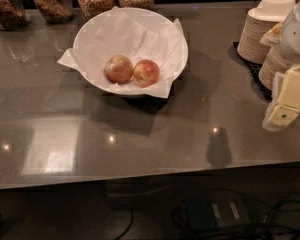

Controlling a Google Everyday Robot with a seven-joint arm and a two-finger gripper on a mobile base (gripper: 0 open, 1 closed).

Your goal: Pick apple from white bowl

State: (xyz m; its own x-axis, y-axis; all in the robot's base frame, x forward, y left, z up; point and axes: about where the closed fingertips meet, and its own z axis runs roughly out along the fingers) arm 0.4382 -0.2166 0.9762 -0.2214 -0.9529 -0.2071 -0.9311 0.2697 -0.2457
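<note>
The apple (pixel 146 72) is seen in the white bowl (pixel 92 79), well left of the gripper (pixel 282 109); it is not clenched.

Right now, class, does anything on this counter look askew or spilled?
Nothing is spilled. Only the paper lining the bowl is askew, its corners hanging over the rim. The hand hangs at the right edge, away from the apple.
</note>
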